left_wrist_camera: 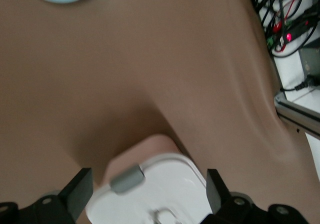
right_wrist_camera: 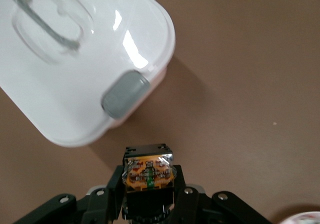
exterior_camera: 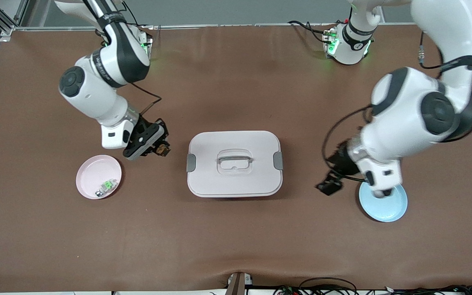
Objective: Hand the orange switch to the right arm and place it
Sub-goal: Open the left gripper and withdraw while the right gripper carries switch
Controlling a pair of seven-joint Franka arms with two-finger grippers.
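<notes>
step: handover done, placing pending | right hand (right_wrist_camera: pixel 149 184) clamps orange switch (right_wrist_camera: pixel 149 171) beside lidded box (exterior_camera: pixel 234 163) | left hand (left_wrist_camera: pixel 145 189) wide, waiting | next: lower onto pink plate (exterior_camera: pixel 88 172)

Orange switch (exterior_camera: pixel 163 150) in right claw (exterior_camera: pixel 160 148) beside lidded white box (exterior_camera: pixel 234 164).

Two robot arms are seen at one brown table (exterior_camera: pixel 236 246), each fitted with one gripper: the right gripper (exterior_camera: pixel 160 148) and the left gripper (exterior_camera: pixel 331 184). Two small plates are counted, one pink plate (exterior_camera: pixel 90 174) and one blue plate (exterior_camera: pixel 387 209). One white lidded box (exterior_camera: pixel 234 164) is shown, with two grey latches. Two small parts are visible: one orange switch (right_wrist_camera: pixel 149 173) and one green-and-white part (exterior_camera: pixel 106 186).
</notes>
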